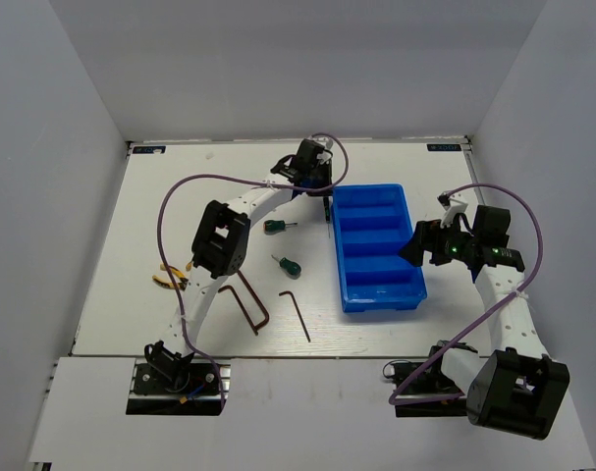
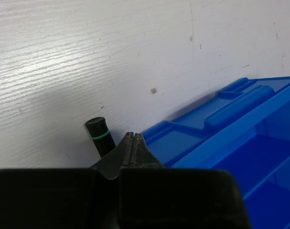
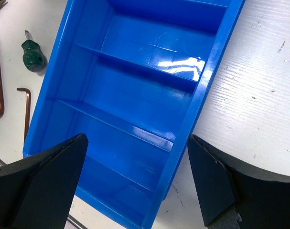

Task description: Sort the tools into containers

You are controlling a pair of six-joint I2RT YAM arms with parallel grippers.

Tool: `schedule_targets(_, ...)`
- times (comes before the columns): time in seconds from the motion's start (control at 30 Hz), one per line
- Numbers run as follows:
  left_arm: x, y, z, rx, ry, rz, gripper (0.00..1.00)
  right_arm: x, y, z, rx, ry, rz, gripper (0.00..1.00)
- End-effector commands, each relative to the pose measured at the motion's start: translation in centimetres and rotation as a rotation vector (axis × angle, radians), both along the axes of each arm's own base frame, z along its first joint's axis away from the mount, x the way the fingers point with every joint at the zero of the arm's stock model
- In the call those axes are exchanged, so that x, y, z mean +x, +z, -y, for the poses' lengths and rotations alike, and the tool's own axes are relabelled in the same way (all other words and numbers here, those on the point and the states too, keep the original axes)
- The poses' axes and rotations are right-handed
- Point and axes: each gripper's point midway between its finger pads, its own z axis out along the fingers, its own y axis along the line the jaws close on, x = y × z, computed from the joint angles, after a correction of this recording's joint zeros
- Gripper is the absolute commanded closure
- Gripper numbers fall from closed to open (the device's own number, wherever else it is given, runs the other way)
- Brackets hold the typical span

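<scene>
Top external view: tools (image 1: 288, 265) lie on the counter (image 1: 180, 196) left of the empty tray (image 1: 380, 300), likely why your right pincer (image 3: 137, 139) hovers wide over its right rim while the left pincer (image 2: 131, 138), shut, sits at its far corner.

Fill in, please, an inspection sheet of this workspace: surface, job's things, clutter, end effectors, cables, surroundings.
Surface: white table, small marks.
Job's things: blue tray, no tools in its four compartments; two green screwdrivers, hex keys and pliers lie on the table left of it.
Clutter: black stub with green ring by the tray's corner; kind unclear.
End effectors: left end effector shut beside the tray; right end effector open above the tray.
Cables: purple cables loop along both arms.
Surroundings: white walls on three sides.
</scene>
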Motion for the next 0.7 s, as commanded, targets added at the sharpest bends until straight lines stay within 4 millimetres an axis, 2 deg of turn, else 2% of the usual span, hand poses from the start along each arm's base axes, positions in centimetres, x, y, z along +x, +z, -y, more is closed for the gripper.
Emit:
schedule_targets(0.0,-0.3,-0.2,0.3,-0.006,-0.005,-0.008,1.0,0.5,1.8,0.1,-0.004,0.006,0.055,0.09)
schedule_targets(0.23,-0.6,-1.3,-0.3,0.023,0.01,-0.028,1.0,0.5,1.8,0.2,0.003,0.003,0.054,0.09)
schedule_targets(0.47,-1.5,-3.8,-1.1,0.06,0.017,-0.071,1.0,0.4,1.9,0.2,0.006,-0.001,0.054,0.09)
schedule_targets(0.67,-2.0,-4.2,-2.6,0.103,0.035,-0.096,1.0,0.5,2.0,0.3,0.009,-0.003,0.057,0.09)
